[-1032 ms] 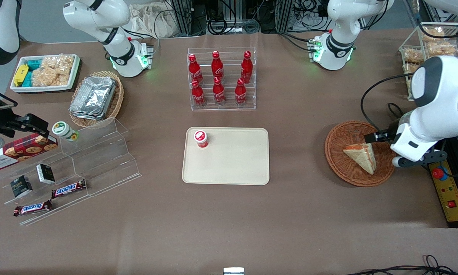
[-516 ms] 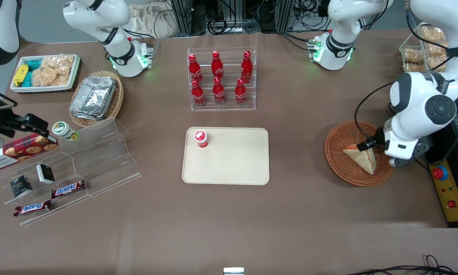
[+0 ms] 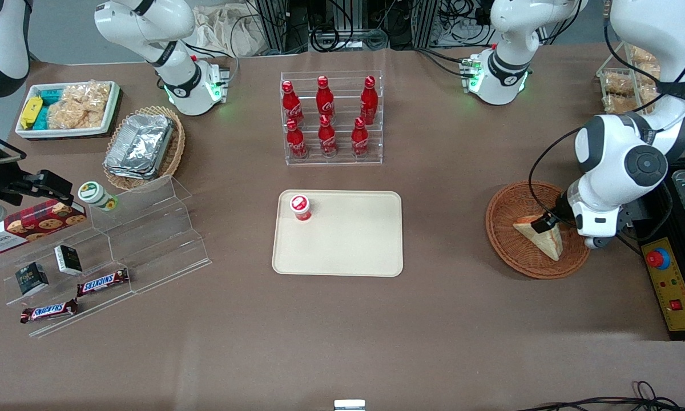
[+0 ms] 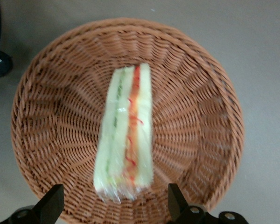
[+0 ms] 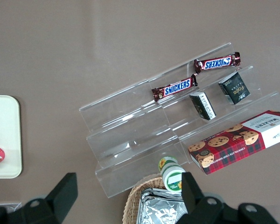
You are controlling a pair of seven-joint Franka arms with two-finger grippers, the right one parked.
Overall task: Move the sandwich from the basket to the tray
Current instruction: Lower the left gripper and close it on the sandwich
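Cola bottles (image 3: 326, 117) in rack; Snickers bars (image 3: 103, 282) on acrylic steps (image 3: 148, 228).

table (image 3: 445, 319): brown cloth-covered top
tray (image 3: 354, 251): flat on table, mid-table, nearer the camera than bottle rack
basket (image 3: 505, 240): on table, toward working arm's end
gripper (image 3: 547, 222): above basket, fingers spread
bottle rack (image 3: 333, 160): clear, on table, farther from camera than tray
stepped stand (image 3: 148, 228): clear acrylic, toward parked arm's end
foil-container basket (image 3: 174, 154): tan wicker, just beside stand
white snack tray (image 3: 109, 111): near foil-container basket, farther from camera than it
control box (image 3: 676, 297): yellow, at working arm's end of the table
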